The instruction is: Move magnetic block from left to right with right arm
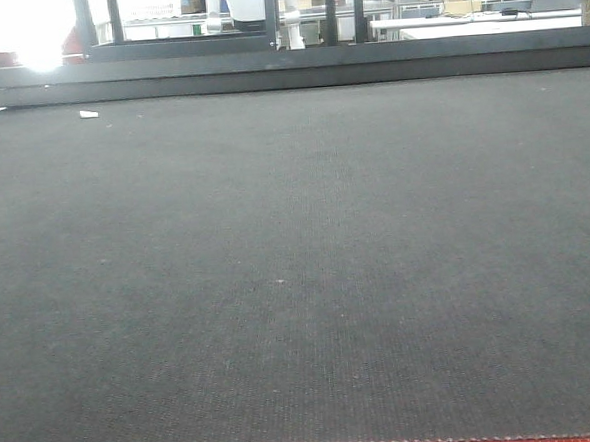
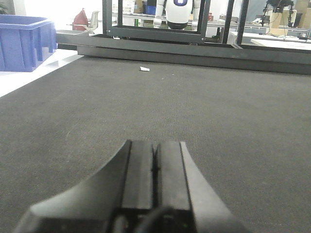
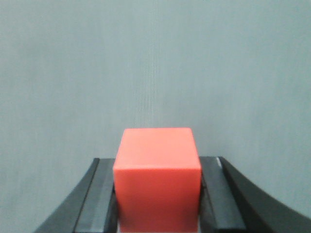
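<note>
Jaws of the right gripper point(image 3: 158, 162) pinch the magnetic block point(image 3: 157, 179), bottom middle of the right wrist view. Left wrist view: the left gripper point(image 2: 154, 143) is pressed closed, bottom middle, over the dark mat point(image 2: 233, 107). Front view: a white scrap point(image 1: 88, 114) lies upper left.

I am in a robotics lab or workshop. My worktop point(image 1: 299, 281) is covered in dark ribbed matting. Along the top of the frame, past its far edge, stands a black metal frame point(image 2: 155, 33) with a white robot point(image 2: 179, 12) behind it. White desks point(image 1: 483, 17) loaded with gear fill the upper right, and a blue plastic crate point(image 2: 24, 41) sits at the upper left.
</note>
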`<move>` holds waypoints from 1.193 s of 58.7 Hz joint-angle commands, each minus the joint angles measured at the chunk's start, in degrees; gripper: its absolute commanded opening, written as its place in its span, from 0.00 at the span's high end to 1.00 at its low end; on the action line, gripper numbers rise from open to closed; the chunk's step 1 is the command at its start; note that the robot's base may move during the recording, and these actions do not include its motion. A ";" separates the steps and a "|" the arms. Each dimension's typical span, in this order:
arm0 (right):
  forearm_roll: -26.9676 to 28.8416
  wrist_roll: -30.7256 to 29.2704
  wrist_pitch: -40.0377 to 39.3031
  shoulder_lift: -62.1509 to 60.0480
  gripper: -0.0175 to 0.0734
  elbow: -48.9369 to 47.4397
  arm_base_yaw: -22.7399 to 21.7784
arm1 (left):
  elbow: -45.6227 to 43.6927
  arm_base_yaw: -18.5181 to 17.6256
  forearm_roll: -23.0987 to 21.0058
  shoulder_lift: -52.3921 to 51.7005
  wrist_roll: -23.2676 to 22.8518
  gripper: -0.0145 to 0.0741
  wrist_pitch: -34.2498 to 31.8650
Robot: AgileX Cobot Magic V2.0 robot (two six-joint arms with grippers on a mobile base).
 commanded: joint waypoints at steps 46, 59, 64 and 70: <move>-1.11 -6.06 -19.09 -28.61 0.66 10.33 -0.40 | 0.44 0.01 0.00 -0.78 -0.25 0.97 -5.04; -1.11 -6.06 -19.09 -29.40 0.66 10.33 -0.40 | 0.44 0.01 0.00 -0.78 -0.25 0.97 -5.04; -1.11 -6.06 -19.09 -29.40 0.66 10.33 -0.40 | 0.44 0.01 0.00 -0.78 -0.25 0.97 -5.04; -1.11 -6.06 -19.09 -29.40 0.66 10.33 -0.40 | 0.44 0.01 0.00 -0.78 -0.25 0.97 -5.04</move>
